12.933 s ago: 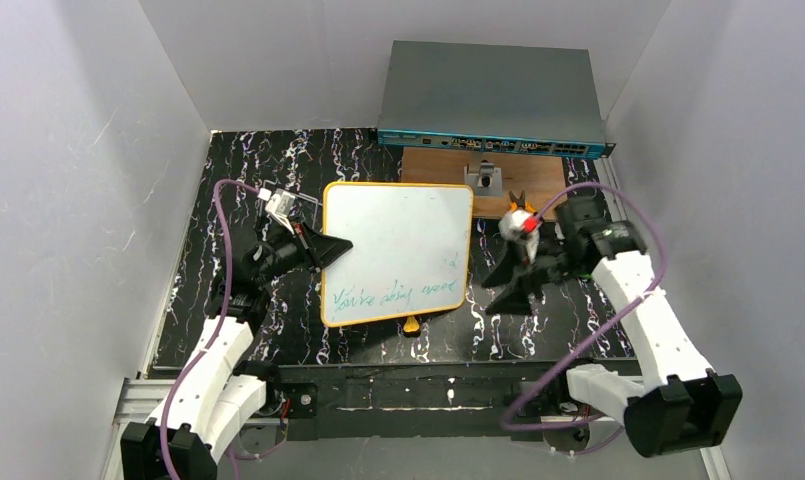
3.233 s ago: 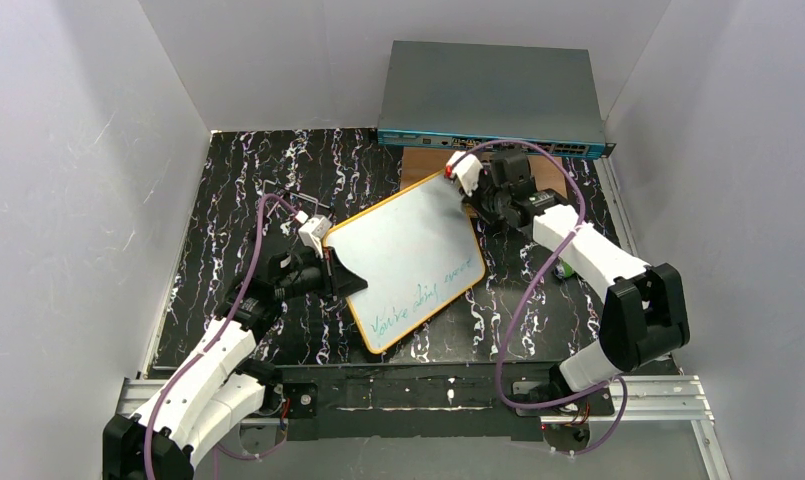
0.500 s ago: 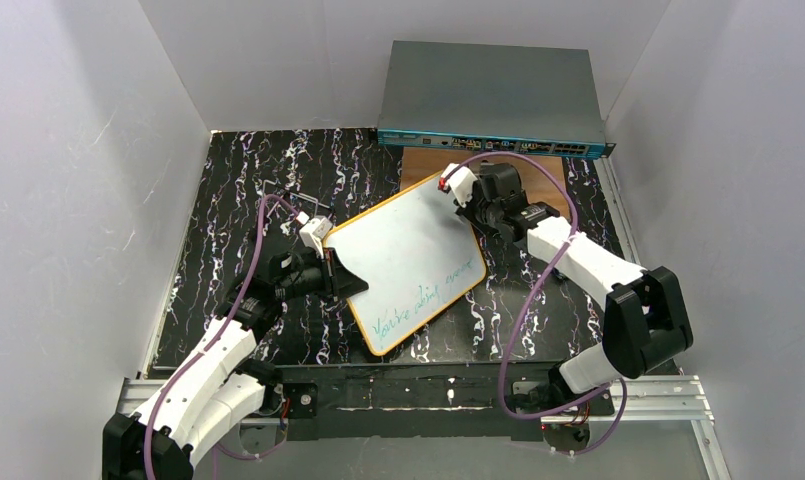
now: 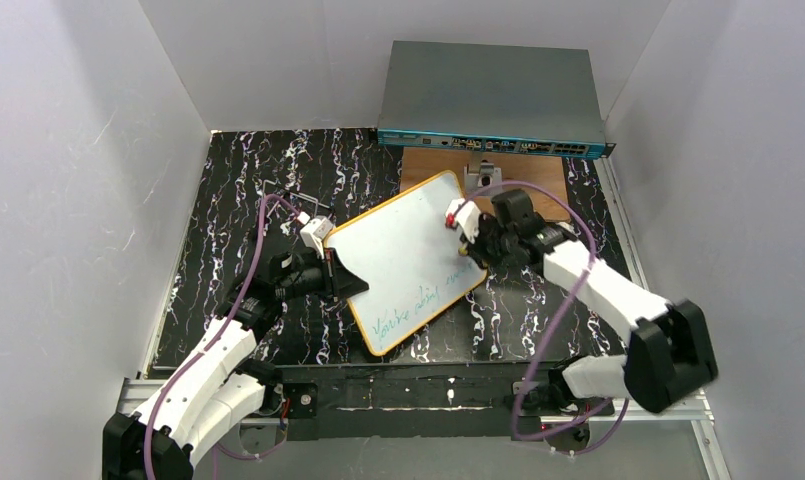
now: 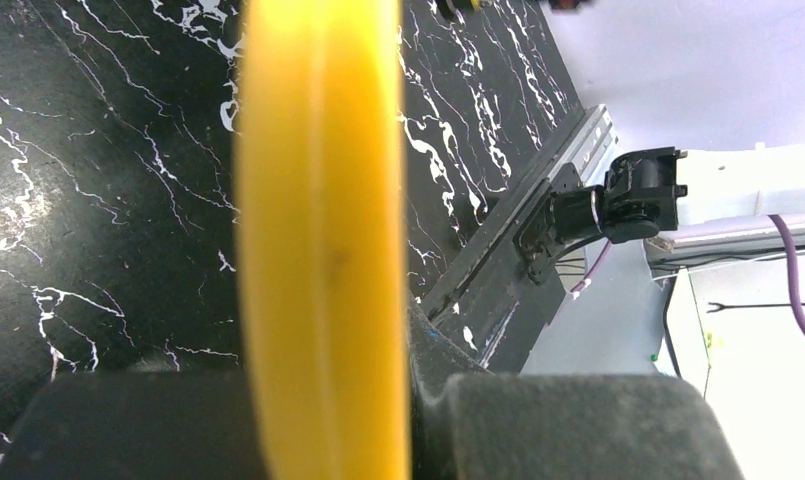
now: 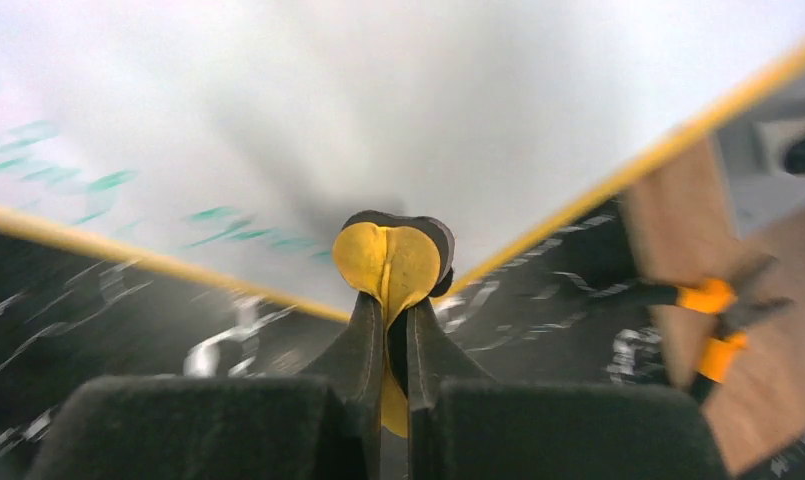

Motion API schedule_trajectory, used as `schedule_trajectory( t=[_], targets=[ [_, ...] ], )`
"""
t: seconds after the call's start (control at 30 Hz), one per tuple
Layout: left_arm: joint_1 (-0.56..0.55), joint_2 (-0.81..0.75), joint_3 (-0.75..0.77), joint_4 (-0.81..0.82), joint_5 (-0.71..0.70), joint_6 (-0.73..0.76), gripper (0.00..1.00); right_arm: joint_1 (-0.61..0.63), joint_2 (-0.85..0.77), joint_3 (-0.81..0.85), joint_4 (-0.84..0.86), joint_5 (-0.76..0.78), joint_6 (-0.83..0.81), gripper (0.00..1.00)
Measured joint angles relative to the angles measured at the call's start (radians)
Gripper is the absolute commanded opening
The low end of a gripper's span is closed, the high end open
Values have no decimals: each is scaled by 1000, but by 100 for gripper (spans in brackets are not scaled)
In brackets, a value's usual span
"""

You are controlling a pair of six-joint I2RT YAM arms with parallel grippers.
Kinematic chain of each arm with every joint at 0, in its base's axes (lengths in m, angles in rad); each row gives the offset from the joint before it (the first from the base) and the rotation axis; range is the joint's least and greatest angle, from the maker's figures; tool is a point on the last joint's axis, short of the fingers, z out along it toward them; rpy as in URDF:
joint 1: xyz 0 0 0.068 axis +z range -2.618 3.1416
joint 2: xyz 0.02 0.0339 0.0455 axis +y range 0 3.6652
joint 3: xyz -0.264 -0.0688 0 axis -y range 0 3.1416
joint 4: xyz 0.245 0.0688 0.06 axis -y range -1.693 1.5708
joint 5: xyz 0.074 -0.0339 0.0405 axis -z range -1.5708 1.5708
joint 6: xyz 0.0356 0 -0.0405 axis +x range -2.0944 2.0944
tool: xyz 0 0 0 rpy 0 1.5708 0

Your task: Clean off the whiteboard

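Hold the whiteboard (image 4: pixel 408 255), held slanted above the table (image 4: pixel 238 180), by its rim, pinched in the left gripper (image 4: pixel 350 283). Slide the eraser (image 6: pixel 393 255), pinched in the right gripper (image 4: pixel 465 243), onto the green writing (image 4: pixel 426 298) and rub flat, gently

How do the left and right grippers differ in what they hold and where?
Held thing: the left gripper clamps the whiteboard by its yellow rim; the right gripper pinches a yellow eraser. Place: the left gripper sits at the board's left edge, the right gripper near its right corner. Both are shut.
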Motion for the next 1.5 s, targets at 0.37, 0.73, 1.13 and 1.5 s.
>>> schedule_trajectory(
  t=[0.37,0.73,1.13,1.5],
  targets=[
    [-3,131,-7,117,77,-36,0,278,-136,-33,-177,-410,-265,1],
    [-3,307,63,176,150,-59,0,689,-20,40,-141,-62,-256,1],
    [2,378,73,229,188,-71,0,867,46,25,-69,220,-288,1],
    [18,402,77,274,181,-53,0,814,103,57,-63,272,-249,1]
  ],
)
